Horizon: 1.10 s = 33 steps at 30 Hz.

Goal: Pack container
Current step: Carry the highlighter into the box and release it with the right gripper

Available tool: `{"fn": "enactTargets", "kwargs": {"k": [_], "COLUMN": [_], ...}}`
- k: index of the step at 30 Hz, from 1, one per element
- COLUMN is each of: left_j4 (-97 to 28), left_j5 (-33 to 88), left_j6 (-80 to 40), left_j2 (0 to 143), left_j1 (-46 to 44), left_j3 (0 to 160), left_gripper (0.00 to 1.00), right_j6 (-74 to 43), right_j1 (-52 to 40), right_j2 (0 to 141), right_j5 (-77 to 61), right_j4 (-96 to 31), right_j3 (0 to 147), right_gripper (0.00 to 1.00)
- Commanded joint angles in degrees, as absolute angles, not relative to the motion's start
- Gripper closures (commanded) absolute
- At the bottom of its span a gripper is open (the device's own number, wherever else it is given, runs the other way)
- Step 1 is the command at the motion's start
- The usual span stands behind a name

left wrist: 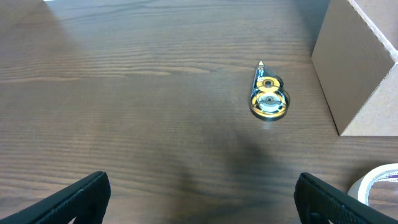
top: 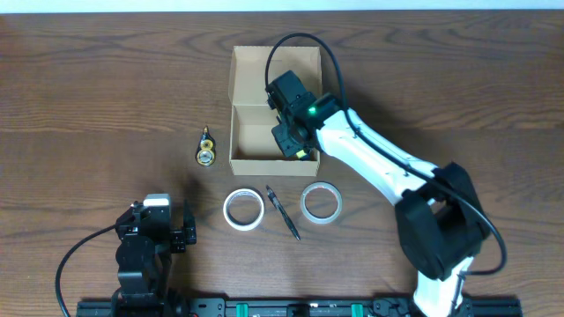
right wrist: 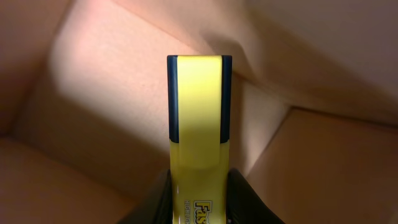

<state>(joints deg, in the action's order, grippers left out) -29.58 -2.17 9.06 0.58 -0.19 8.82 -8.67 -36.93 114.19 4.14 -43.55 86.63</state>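
Reaching down into the container (top: 256, 75) with the right pincer (top: 295, 141) and clenching it on a yellow highlighter (right wrist: 196, 124), dark edges showing along the cap and the cardboard walls filling the wrist view behind it. Being unable to tell whether the highlighter is touching the container's floor. Standing on the wooden bench (top: 88, 106) with the flap lid lying open at the far side, away from the arm bases. Lying just beside the container's left wall but apart from it: a gold and yellow correction-tape dispenser (top: 205, 147), tip pointing away from the bases. Lying near the container's front wall, on the base side: two white tape rolls (top: 242, 210) (top: 321, 202) with a dark pen (top: 283, 211) slanting between them. Hovering well apart from the container, off its front left corner, the left pincer (left wrist: 205, 199) — released, fingers spread wide, gripping nothing.
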Motion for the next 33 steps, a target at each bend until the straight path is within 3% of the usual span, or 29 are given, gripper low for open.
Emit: {"fn": "enactTargets", "kwargs": {"k": [1, 3, 5, 23, 27, 33], "left_j4": [-29.71, -29.74, -29.71, -29.71, -29.71, -29.74], "left_j5": [-3.2, -3.2, -3.2, -3.2, -3.2, -3.2], "left_j6": [9.43, 9.43, 9.43, 9.43, 9.43, 9.45], "left_j2": [0.21, 0.21, 0.21, 0.21, 0.21, 0.21], "left_j1": [-0.4, -0.4, -0.4, -0.4, -0.4, -0.4], "left_j3": [8.1, 8.1, 8.1, 8.1, 8.1, 8.1], "left_gripper": [0.05, 0.05, 0.05, 0.05, 0.05, 0.04], "right_j6": [-8.03, -8.03, -8.03, -6.46, -6.33, -6.04], "right_j1": [-37.17, -37.17, -37.17, -37.17, -37.17, -37.17], "right_j2": [115.96, 116.38, 116.4, 115.59, 112.53, 105.49], "right_j5": [4.69, 4.67, 4.67, 4.25, 4.25, 4.27], "right_j4": [-42.65, -41.93, -41.78, -37.17, -37.12, -36.82], "right_j3": [86.87, 86.87, 86.87, 87.48, 89.32, 89.54], "right_gripper": [0.82, 0.79, 0.69, 0.59, 0.37, 0.27]}}
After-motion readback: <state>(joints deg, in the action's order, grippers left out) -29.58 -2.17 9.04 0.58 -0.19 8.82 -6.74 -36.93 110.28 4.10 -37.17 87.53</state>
